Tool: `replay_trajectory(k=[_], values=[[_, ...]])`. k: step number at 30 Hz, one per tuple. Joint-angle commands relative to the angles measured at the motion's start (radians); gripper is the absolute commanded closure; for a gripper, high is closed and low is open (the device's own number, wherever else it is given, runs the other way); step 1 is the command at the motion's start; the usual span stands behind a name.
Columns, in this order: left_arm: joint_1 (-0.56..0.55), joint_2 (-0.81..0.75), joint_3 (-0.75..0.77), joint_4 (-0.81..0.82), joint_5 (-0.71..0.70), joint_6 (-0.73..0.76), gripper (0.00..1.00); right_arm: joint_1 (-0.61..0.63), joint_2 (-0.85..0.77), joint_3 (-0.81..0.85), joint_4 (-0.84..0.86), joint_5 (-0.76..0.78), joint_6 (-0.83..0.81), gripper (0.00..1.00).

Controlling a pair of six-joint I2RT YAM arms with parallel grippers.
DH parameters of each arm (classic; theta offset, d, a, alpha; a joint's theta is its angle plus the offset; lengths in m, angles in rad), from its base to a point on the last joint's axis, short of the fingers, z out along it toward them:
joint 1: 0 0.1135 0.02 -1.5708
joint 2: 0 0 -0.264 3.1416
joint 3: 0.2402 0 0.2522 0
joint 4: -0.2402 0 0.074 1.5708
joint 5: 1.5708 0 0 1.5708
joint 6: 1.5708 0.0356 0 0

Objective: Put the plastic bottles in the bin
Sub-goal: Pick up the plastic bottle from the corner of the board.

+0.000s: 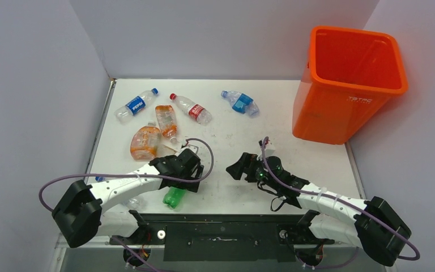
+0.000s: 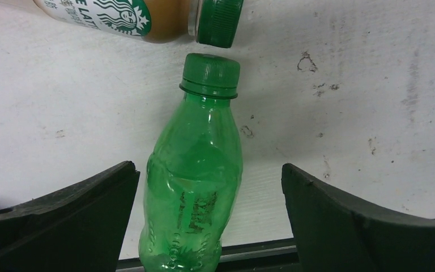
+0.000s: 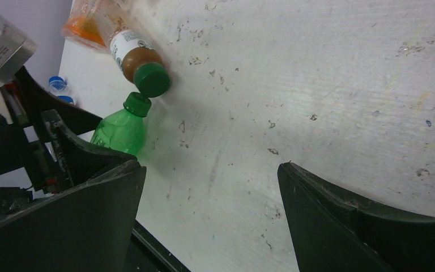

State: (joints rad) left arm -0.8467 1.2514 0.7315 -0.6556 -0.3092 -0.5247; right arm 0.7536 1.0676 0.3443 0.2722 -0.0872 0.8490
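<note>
A green bottle (image 1: 174, 196) is seen lying on its side on the table (image 1: 232, 141), close to the near edge and left of centre. Its long axis runs from near to far: the base is turned toward the near edge and the green cap points away, toward the far wall. The left gripper (image 1: 190, 170) is held low over it, its fingers (image 2: 79, 209) spread wide on either side of the body and clear of it. The cap is set just short of the green cap of a coffee bottle (image 2: 147, 14), which lies across that line; whether the two caps touch cannot be told. The right gripper (image 1: 239, 166) is placed near the middle of the table, its fingers (image 3: 345, 221) also wide apart, with only bare table between them. Further back, a Pepsi bottle (image 1: 136, 105) is laid diagonally with its blue cap toward the far right, a red-label bottle (image 1: 191, 109) with its red cap toward the far left, and a crumpled blue bottle (image 1: 241, 103) with its cap toward the far left. Two orange bottles (image 1: 145, 143) are laid roughly near to far beside them. The bin (image 1: 323, 113) is stood upright at the far right corner, mouth up, well apart from every bottle.
</note>
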Motion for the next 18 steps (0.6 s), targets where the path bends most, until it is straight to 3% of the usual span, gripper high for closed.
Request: replay_trajectory(k=[1, 11, 18], values=[[0.013, 0.051, 0.022, 0.005, 0.03, -0.016, 0.01, 0.028, -0.03, 0.029, 0.03, 0.012, -0.012, 0.1], [0.028, 0.12, 0.028, 0.008, 0.095, 0.0, 0.23, 0.041, -0.145, 0.071, -0.092, 0.031, -0.028, 0.1], [0.026, 0.074, 0.012, 0.019, 0.125, -0.003, 0.57, 0.043, -0.21, 0.077, -0.122, 0.019, -0.043, 0.1]])
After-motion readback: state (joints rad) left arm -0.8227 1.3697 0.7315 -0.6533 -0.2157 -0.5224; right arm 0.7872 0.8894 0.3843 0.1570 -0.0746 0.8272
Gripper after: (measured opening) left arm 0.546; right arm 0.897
